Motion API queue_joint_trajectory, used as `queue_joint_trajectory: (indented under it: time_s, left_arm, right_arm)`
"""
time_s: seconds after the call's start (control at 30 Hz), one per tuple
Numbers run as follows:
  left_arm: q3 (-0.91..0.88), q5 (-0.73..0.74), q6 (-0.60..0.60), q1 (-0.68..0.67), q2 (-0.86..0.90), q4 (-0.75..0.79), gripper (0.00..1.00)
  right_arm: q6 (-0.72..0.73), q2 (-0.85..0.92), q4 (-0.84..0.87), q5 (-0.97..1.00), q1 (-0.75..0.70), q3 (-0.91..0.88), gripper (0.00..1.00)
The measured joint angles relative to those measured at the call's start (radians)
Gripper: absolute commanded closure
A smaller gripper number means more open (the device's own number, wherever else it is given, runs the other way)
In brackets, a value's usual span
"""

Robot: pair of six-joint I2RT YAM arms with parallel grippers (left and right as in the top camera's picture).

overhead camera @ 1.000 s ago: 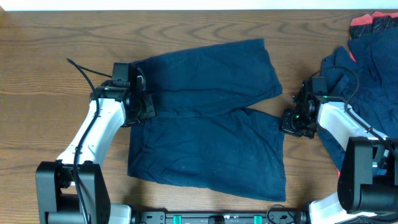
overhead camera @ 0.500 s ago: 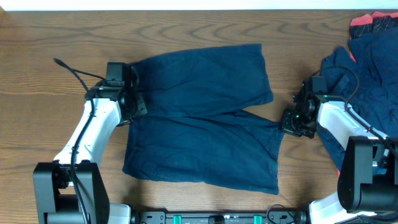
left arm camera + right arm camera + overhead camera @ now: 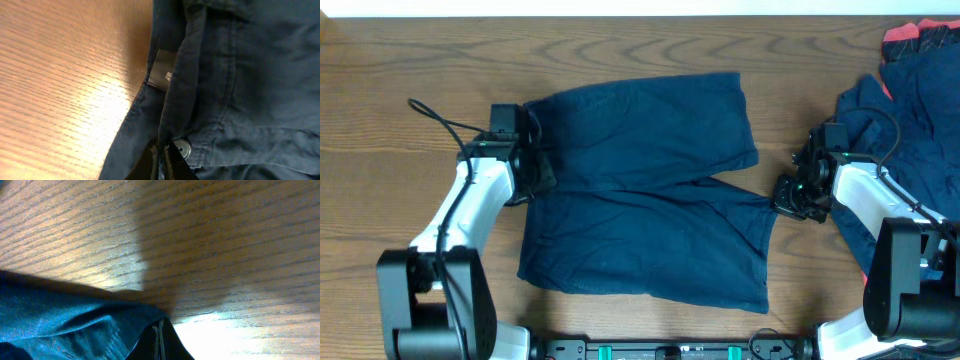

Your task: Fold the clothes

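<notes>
Seemingly limp, light shorts: left pincer grips waistband at nine o'clock, right pincer pinches hem at three.

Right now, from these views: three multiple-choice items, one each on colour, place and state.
1. Shorts colour? A navy B red C white
2. Where is the pile? A far right B far left C front centre
3. Left gripper? A open, in the air B shut on the shorts C out of view

Answers: 1 A, the fabric is dark blue throughout. 2 A, it lies at the right edge of the overhead view. 3 B, it pinches fabric beside the button.
</notes>
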Motion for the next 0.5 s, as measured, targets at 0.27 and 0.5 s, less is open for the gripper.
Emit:
queue_joint_trajectory:
  time_s: [0.27, 0.5]
  left_arm:
    - [-0.027, -0.031, -0.006, 0.000, 0.099, 0.009, 0.83]
    - [-0.028, -0.060, -0.010, 0.005, 0.105, 0.015, 0.68]
  right_arm:
    - [0.000, 0.000, -0.001, 0.000, 0.000, 0.000, 0.99]
    - [-0.001, 0.000, 0.000, 0.000, 0.000, 0.000, 0.99]
